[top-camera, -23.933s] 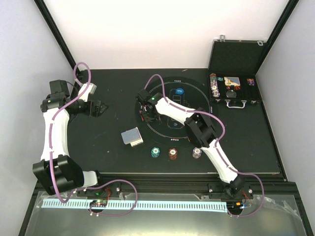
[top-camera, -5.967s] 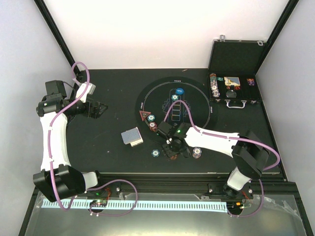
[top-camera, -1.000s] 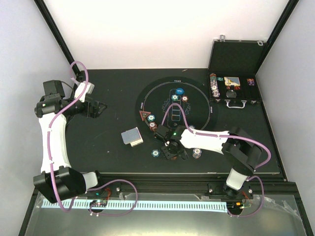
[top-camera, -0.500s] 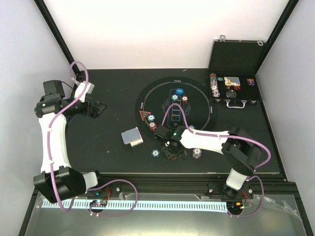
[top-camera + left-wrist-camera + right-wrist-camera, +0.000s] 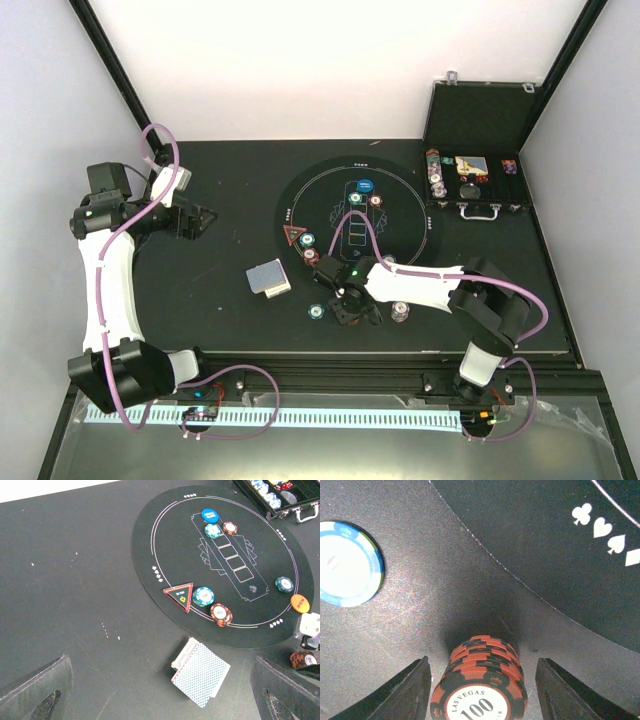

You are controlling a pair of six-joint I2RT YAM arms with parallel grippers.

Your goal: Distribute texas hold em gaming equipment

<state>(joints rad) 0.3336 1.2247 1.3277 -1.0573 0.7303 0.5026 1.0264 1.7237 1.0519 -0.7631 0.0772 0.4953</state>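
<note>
**As the right gripper [image 5: 352,312] is straddling the brown-red chip stack [image 5: 480,692], the left gripper [image 5: 207,215] is hanging empty**

Where the bare table [image 5: 220,300] meets the near edge of the round black mat [image 5: 165,540], the brown-red chip stack, marked 100, is standing upright between the right gripper's fingers [image 5: 412,692]. These jaws are standing apart. One finger is lying close against the stack and a sliver of table is showing beside the other, so nothing is being clamped. A single blue-green-rimmed chip [image 5: 347,562] is lying just beside the stack. The left gripper is hanging well off to the left, jaws spread wide. The deck of cards [image 5: 200,672] is resting beside the mat. The red triangle [image 5: 180,594], blue button [image 5: 210,515] and orange button [image 5: 300,602] are sitting on it.
</note>
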